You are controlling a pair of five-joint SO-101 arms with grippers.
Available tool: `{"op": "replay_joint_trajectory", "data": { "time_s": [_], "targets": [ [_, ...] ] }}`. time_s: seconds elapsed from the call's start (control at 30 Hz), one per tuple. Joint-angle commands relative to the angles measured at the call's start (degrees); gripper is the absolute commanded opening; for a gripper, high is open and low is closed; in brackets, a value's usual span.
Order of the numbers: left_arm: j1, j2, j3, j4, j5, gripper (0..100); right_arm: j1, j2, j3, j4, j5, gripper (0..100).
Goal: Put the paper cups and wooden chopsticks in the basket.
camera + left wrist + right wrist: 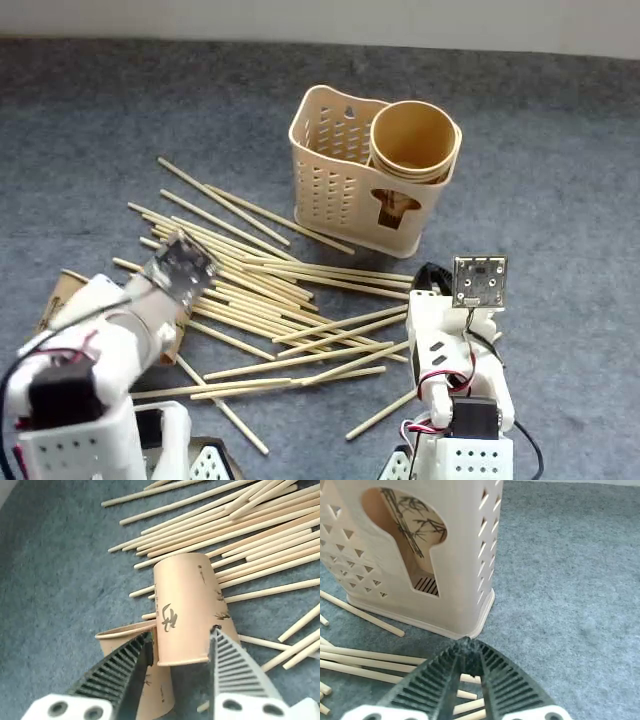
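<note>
- A cream plastic basket point(335, 185) stands upright on a grey, short-napped carpet point(560, 200). Its walls are pierced with rows of small slots, and its inside is split into two compartments.
- Nested paper cups point(412, 140), tan and round-rimmed, sit upright in the compartment on the right arm's side. A keyhole-shaped cut-out in the basket wall shows the bamboo drawing on the cup inside.
- Plain wooden chopsticks point(280, 300), thin, round and pale, lie scattered over the carpet in front of the basket and to its left. Many lie nearly side by side in one loose sheaf, and a few cross it at angles.
- The left gripper point(180, 640) hangs over a paper cup point(185, 610) that lies on its side atop the sticks, at the left end of the heap.
- Its black ribbed fingers point(125, 665) are apart, one on each side of the cup's near end. Whether they press the smooth wall cannot be told, and the cup keeps its round shape.
- A second paper cup point(127, 635) lies on its side just beside and partly under the first, its rolled rim turned toward the bare carpet.
- The right gripper point(468, 645) hangs low in front of the basket's corner, its ribbed jaws closed together with nothing between them. Several chopsticks lie on the carpet below it.
</note>
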Motion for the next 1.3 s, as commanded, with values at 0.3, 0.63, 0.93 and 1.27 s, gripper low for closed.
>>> {"op": "replay_joint_trajectory", "data": {
  "time_s": [0.3, 0.63, 0.93, 1.27],
  "targets": [
    [-15.08, 35.12, -22.2, 1.23, 1.49, 20, 0.04, -0.66, -0.13, -1.36, 1.14, 0.5],
    [-18.07, 57.19, -39.34, 4.75, 15.03, 20, 0.04, -0.66, -0.04, -1.36, 1.14, 0.6],
    [-20.26, 71.87, -51.38, 5.8, 20.31, 20, 0.04, -0.66, -0.04, -1.36, 1.23, 0.6],
    [-24.04, 86.81, -60.62, 5.98, 20.84, 20, 0.04, -0.66, -0.04, -1.36, 1.23, 0.8]
  ]
}}
